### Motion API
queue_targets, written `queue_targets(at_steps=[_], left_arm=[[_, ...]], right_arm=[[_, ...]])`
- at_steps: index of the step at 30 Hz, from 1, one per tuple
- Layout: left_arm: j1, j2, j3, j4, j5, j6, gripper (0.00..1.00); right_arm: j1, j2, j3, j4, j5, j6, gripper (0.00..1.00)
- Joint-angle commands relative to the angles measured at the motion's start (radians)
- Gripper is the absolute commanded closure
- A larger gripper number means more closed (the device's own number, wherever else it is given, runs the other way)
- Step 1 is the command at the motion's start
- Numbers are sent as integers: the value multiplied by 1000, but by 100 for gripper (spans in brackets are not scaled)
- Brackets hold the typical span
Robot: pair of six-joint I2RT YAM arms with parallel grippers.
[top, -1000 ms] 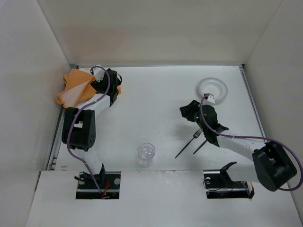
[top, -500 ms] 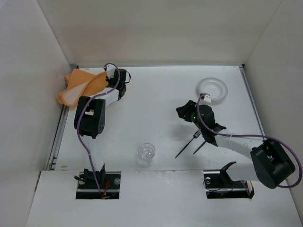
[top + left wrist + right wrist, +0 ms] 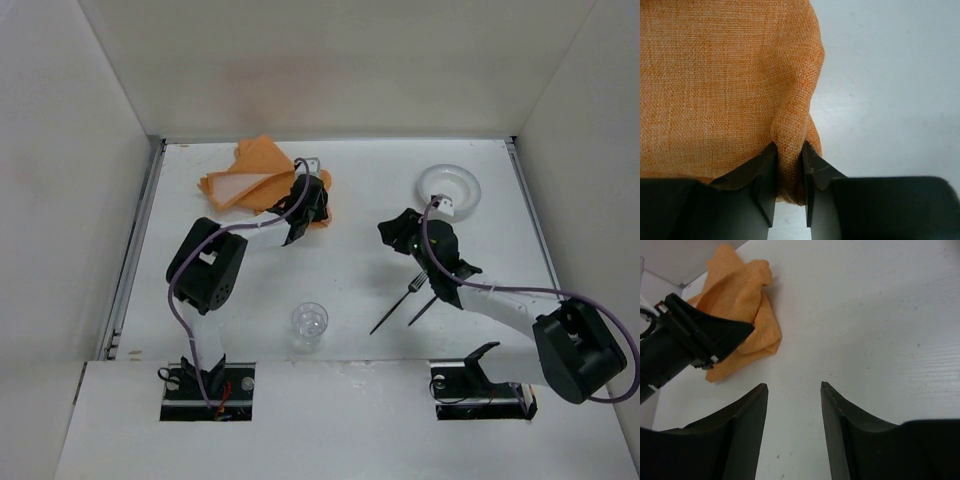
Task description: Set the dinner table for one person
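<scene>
From above, the large matte white table carries everything. Beyond the clear glass tumbler, the left claw sits at the near-right corner of the crumpled orange woven cloth, probably to drag it in as a placemat. Two dark slim utensils lie right of the tumbler. Farther off on that side, the right claw hovers short of the white round bowl.

The left wrist view shows its claw clamped on a pinched fold of cloth.

The right wrist view shows its claw gaping, empty, over bare table.
</scene>
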Motion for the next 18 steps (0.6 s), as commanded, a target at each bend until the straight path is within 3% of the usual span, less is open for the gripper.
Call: queue_targets(at_steps=[1,5,7,13,18], left_arm=[[9,-122,-71,2,102,51,74],[14,-285,-236,74,94,32,46],[21,-382,-316,107,93,4,39],[96,-651,-571,150,36,-181,36],[210,-648,-704,148,28,-346,36]], right_arm=[[-7,-19,1,55,21,3,47],[-6,11,24,55,-14,-11,42],[-1,34,37,61,-25,-31,39],[22,126,98,56,-88,-40,31],[40,221,205,29,-120,18,28]])
